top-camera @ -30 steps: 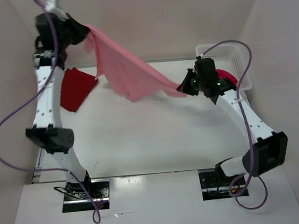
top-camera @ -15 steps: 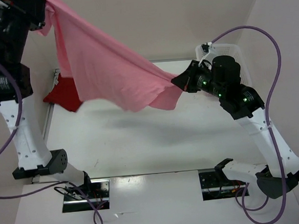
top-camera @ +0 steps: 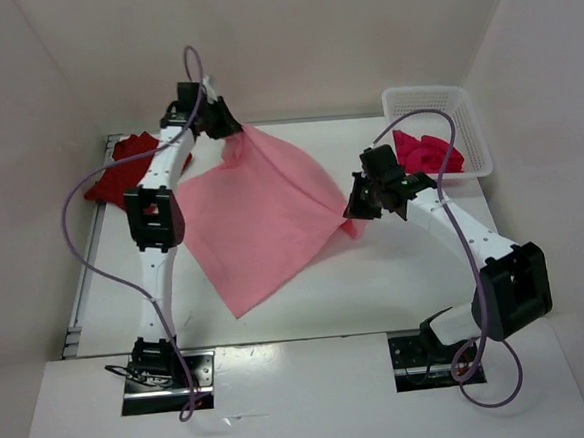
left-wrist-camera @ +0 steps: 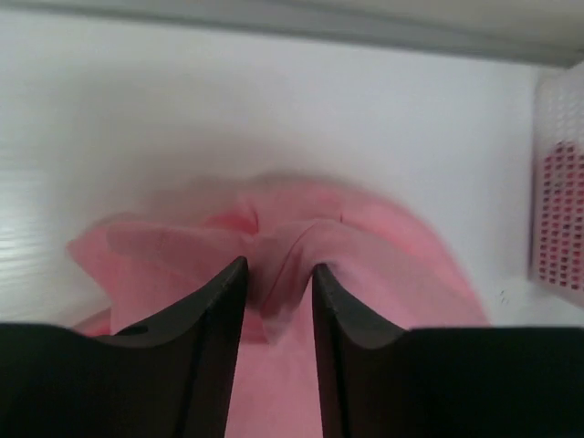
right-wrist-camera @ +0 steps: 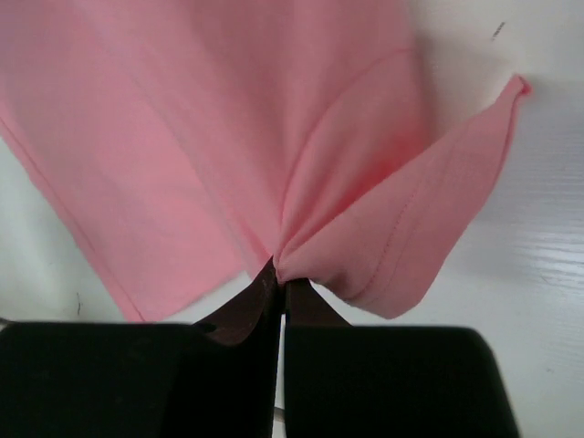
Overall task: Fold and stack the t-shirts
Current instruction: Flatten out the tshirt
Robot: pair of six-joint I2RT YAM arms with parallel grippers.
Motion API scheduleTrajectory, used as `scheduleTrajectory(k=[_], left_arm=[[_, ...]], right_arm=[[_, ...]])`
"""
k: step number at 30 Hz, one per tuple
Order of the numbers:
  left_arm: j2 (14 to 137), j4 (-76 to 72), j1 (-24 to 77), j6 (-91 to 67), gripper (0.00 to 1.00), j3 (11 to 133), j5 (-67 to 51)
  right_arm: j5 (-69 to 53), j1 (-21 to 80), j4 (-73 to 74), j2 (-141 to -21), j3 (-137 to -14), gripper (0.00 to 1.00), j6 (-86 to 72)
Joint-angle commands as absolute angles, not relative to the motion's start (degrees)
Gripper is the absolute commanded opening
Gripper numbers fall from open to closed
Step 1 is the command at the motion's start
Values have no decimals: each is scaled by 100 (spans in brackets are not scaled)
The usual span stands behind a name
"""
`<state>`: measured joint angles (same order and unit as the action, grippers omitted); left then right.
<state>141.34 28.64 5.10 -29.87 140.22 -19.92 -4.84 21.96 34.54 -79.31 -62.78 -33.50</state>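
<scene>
- The left gripper is opening, with a bunched fold of the light pink t-shirt loose between its two dark fingers.
- It is releasing that fold at the shirt's far corner, near the back edge of the table, and the cloth rises slightly to meet it.
- The right gripper is clenched tight on a pinch of the same shirt's hem; creases fan out from the jaws and one sleeve point sticks out to the side.
- In the top view this pinch is at the shirt's right edge, near the middle of the table.
- Between the two grippers the shirt is still raised off the white table; only its near part lies on it, with its near corner pointing towards the arm bases.
- A dark red t-shirt lies crumpled at the far left corner, partly behind the left arm.
- A crimson-magenta t-shirt sits bunched inside a white mesh basket at the far right corner.
- A purple cable loops beside the left arm, and another runs along the right arm.
- Plain beige walls close in the table at the back and on both sides.
</scene>
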Motion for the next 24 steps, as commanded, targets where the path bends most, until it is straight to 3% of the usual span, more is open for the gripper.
scheduleTrajectory(k=[1, 3, 5, 7, 8, 15, 16, 20, 24], left_arm=[[14027, 2760, 808, -2777, 45, 14977, -1960], [13879, 2760, 888, -2777, 63, 14662, -1899], [13309, 2760, 888, -2585, 89, 13829, -1768], [12382, 2568, 888, -2444, 100, 12934, -1531], [12027, 2479, 888, -2391, 100, 11876, -1442], [9408, 2136, 756, -3013, 98, 7550, -1354], [9256, 2136, 756, -3119, 91, 7167, -1354], [8886, 2206, 756, -3462, 80, 5926, -1485], [8947, 2206, 756, -3647, 70, 5625, -1591]], right_arm=[[-114, 2145, 3305, -7884, -6346, 0, -3506], [-166, 2145, 3305, -7884, -6407, 0, -3568], [-167, 2145, 3305, -7657, -6337, 0, -3621], [-167, 2145, 3305, -7542, -6162, 0, -3621], [-167, 2145, 3305, -7489, -6100, 0, -3621], [78, 1617, 3498, -8005, -6687, 0, -3165], [131, 1617, 3550, -8094, -7071, 0, -3051], [9, 1669, 3762, -8244, -7418, 0, -2883], [9, 2466, 3893, -8008, -6508, 0, -3233]])
